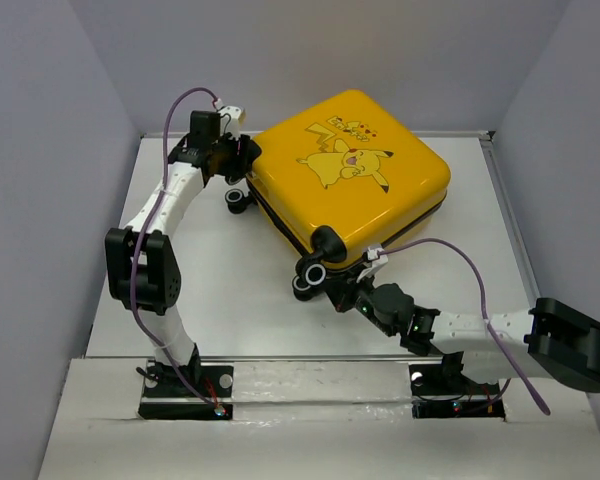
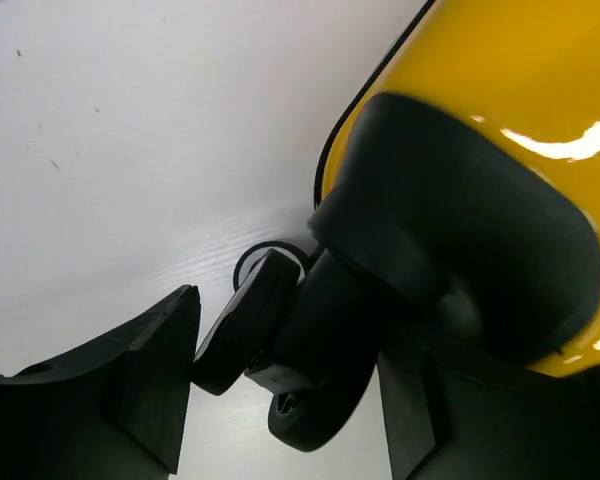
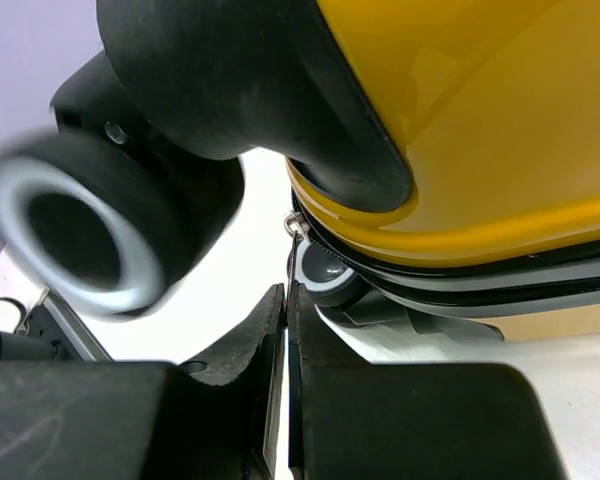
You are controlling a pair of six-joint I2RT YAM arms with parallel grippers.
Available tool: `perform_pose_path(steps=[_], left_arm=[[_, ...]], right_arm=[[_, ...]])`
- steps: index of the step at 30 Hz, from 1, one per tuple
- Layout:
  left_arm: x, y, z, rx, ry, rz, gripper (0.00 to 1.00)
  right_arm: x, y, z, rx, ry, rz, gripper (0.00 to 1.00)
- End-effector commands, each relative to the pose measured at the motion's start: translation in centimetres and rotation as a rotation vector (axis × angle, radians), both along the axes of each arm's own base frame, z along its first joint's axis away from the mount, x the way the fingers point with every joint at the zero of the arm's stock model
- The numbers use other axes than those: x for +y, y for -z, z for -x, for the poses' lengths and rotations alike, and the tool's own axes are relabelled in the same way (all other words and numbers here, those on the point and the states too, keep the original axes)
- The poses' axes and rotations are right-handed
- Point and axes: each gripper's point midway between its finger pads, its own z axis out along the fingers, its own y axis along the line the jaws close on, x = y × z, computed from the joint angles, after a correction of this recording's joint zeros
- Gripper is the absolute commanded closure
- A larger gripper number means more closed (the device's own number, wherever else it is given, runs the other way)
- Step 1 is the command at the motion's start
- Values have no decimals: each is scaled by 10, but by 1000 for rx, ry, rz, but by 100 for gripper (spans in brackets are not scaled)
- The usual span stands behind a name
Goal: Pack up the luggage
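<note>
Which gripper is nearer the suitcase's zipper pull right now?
Right. The right gripper, shut, sits just below the zipper pull at the near corner of the yellow suitcase; the left gripper straddles a caster at its far-left corner.

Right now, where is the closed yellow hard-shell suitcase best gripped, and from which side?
Probably the black caster wheel at the left corner of the yellow hard-shell suitcase, approached from above and the left. The shell is broad, smooth and rounded, likely too wide for a hand; the caster juts out narrow, and the left hand straddles it.
</note>
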Motion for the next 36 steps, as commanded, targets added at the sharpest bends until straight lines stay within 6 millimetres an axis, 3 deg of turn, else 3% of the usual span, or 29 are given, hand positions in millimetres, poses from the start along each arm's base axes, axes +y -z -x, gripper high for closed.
perform_pose_path(steps=[1,2,5,9,12,19,23,24,26,27,28,29,30,31,33,34,36], left_arm=[[-30,-40,-22,-157,76,2,49],[-32,-42,-22,-163,77,3,69],[-35,-41,-23,-176,74,7,94],[-32,-27,-14,-166,50,22,94],[-22,0,5,-120,10,16,94],[-13,40,42,-29,-47,42,94],[-29,48,74,29,-25,138,94],[-39,41,84,16,-5,127,94],[-42,40,101,48,-11,108,94],[-49,33,115,49,-2,142,94],[-49,44,123,86,-7,149,94],[-56,44,143,97,32,200,94],[-65,31,156,88,61,268,94],[-64,29,162,87,51,284,94],[-76,39,187,126,96,336,94],[-85,30,197,127,121,389,94],[-100,32,216,138,169,424,94]], right_arm=[[27,-37,23,-24,-146,-120,93],[25,-35,24,-20,-144,-120,93],[21,-32,22,-7,-123,-119,93],[14,-31,18,-2,-85,-86,93],[10,-41,15,-27,-73,-60,93],[-22,-49,-4,-14,-51,-35,93],[-54,-55,-24,-17,10,-17,93],[-66,-61,-36,-27,52,-19,93],[-75,-63,-41,-31,46,1,93],[-85,-73,-52,-45,80,-5,93],[-83,-70,-50,-42,60,7,93],[-89,-76,-57,-48,52,15,93],[-97,-85,-68,-66,74,23,93],[-93,-81,-66,-52,45,28,93],[-95,-94,-75,-71,27,38,93],[-91,-89,-77,-55,9,52,93],[-82,-89,-72,-51,-54,44,93]])
